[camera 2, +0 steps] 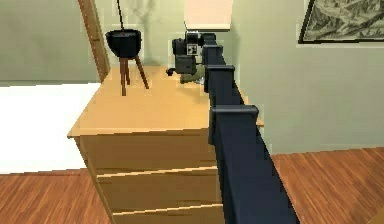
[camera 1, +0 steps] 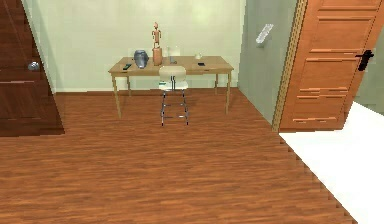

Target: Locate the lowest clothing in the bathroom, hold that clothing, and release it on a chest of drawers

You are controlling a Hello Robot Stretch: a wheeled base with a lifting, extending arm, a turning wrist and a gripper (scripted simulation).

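- Where the arm (camera 2: 245, 150) rises from the arm side view's bottom edge, it crosses the chest (camera 2: 150, 160) from front to back as a dark square bar.
- Chest: light wood with a flat, plain top. Three drawer fronts show one above another, parted by lighter seams. It stands on the brown plank floor (camera 2: 40, 195) against a pale green wall.
- Gripper (camera 2: 176, 70): seen toward the back of the chest top, right of its middle, with the top and the wall behind it. Whether it touches the top or hangs above it cannot be told.
- Grip: the state of the fingers cannot be told, nor whether the gripper holds anything.
- Pot (camera 2: 124, 42): black, on a three-legged stand at the back left of the chest top, near the gripper and apart from it.
- Picture (camera 2: 345, 20): on the wall at upper right, beyond the chest.
- Forward view, nearest: brown plank floor (camera 1: 180, 170).
- Farther: a stool (camera 1: 174, 88) at a wooden table (camera 1: 215, 68) by the far wall. A brown figure (camera 1: 157, 42) stands upright on the table.
- Sides: dark door (camera 1: 25, 70) at left, orange door (camera 1: 325, 65) at right.
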